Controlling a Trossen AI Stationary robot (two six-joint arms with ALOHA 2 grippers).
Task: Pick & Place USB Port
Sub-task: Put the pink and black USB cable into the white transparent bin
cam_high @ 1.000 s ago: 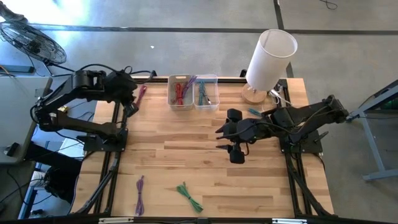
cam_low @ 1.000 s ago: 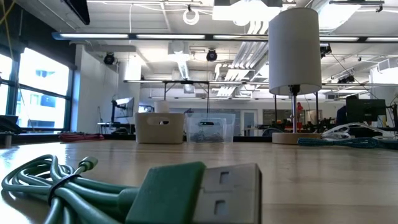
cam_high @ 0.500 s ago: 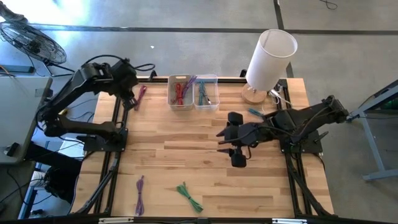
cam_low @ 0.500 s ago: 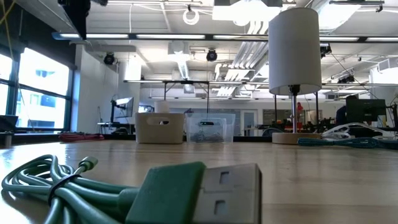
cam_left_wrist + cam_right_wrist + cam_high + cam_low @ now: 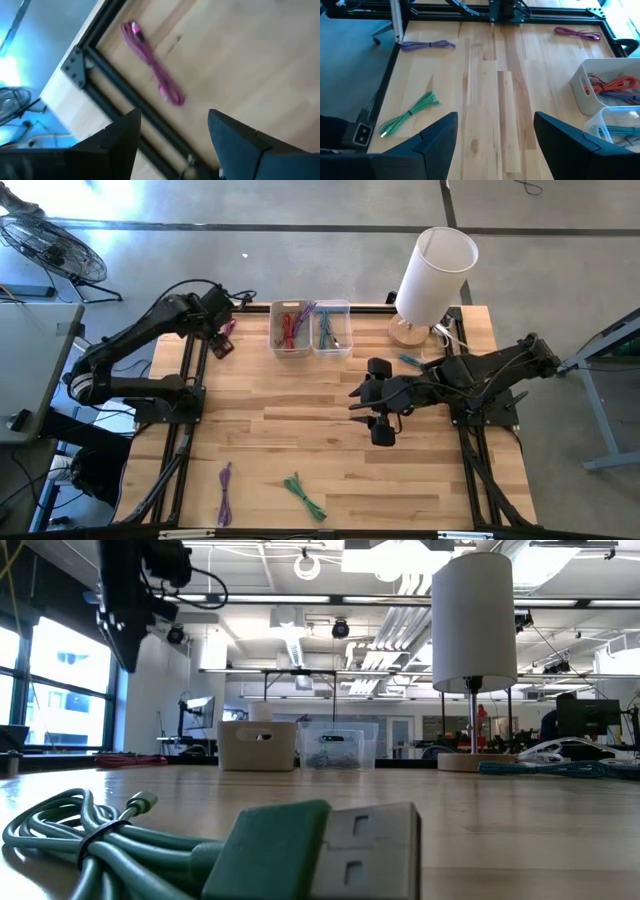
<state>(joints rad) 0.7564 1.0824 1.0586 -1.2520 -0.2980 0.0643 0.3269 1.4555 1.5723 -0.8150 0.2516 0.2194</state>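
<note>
A pink USB cable (image 5: 229, 329) lies coiled at the table's far left edge, and shows in the left wrist view (image 5: 152, 67) flat on the wood. My left gripper (image 5: 221, 345) hangs well above it, open (image 5: 172, 135), nothing between its fingers. A purple cable (image 5: 225, 492) and a green cable (image 5: 304, 496) lie near the front edge; the green one's USB plug (image 5: 320, 850) fills the low view. My right gripper (image 5: 358, 400) hovers open (image 5: 495, 135) over the table's middle.
Two small bins stand at the far edge, one (image 5: 291, 328) with red and orange cables, one (image 5: 331, 328) with teal ones. A white lamp (image 5: 432, 275) stands at the far right, with a blue cable (image 5: 410, 361) by its foot. Bare wood lies between the grippers.
My left arm has swung toward the table's right, over the far left corner and toward the pink cable, and has come down into the low view. The cables have kept still.
</note>
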